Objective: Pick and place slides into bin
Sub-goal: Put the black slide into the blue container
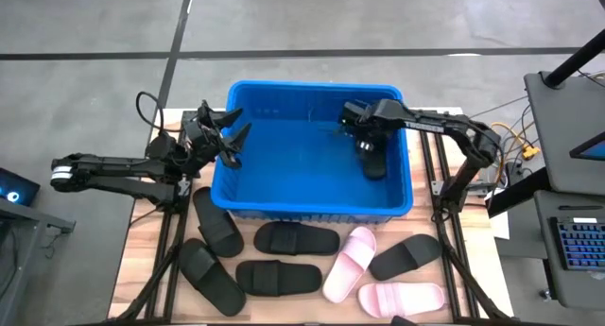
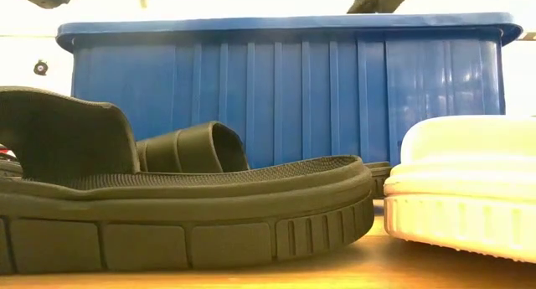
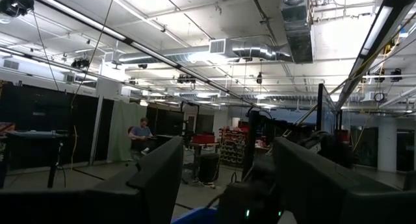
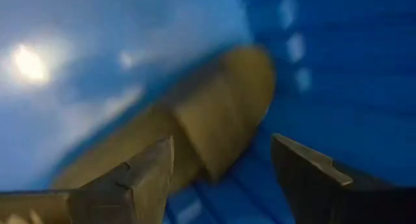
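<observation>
We see the right tool (image 1: 359,135) released inside the bin (image 1: 312,209) — one black slide (image 1: 371,161) dropped below it; seven slides wait on the table (image 1: 146,269). Left tool (image 1: 230,137) spread, empty, parked at the rim.

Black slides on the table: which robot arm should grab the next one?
Probably the left. The left gripper is open and empty at the bin's left rim, near the black slides on the table. The right gripper, open, hangs inside the bin over a slide lying there.
</observation>
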Robot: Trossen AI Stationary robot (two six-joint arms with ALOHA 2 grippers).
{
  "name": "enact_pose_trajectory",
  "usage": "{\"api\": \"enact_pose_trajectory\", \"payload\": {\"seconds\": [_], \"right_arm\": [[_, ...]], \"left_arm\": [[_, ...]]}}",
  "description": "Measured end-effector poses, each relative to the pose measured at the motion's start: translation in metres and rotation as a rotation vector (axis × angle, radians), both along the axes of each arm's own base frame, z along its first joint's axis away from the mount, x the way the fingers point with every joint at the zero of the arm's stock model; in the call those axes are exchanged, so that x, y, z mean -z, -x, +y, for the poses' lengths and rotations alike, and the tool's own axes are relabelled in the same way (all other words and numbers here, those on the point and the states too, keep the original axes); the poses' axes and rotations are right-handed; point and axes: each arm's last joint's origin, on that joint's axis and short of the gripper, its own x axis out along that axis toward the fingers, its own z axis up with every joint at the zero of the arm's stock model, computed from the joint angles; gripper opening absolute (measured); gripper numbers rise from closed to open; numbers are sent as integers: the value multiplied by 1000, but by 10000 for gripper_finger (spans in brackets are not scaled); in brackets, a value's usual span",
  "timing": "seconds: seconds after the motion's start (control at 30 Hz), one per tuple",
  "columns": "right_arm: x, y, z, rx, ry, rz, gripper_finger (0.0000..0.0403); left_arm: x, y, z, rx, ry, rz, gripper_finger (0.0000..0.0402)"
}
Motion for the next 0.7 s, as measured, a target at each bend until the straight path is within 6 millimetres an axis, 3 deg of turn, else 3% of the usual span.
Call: {"api": "enact_pose_trajectory", "payload": {"seconds": [0.17, 0.4, 0.53, 0.7], "right_arm": [[-55, 0, 10, 36, 94, -241, 230], [-132, 20, 50, 115, 152, -661, 226], [-155, 33, 74, 125, 134, -822, 226], [-163, 40, 90, 148, 81, -908, 226]], "left_arm": [[0, 0, 0, 0, 0, 0, 223], [1, -1, 0, 0, 0, 7, 223], [1, -2, 0, 0, 1, 6, 223], [3, -4, 0, 0, 1, 17, 223]]}}
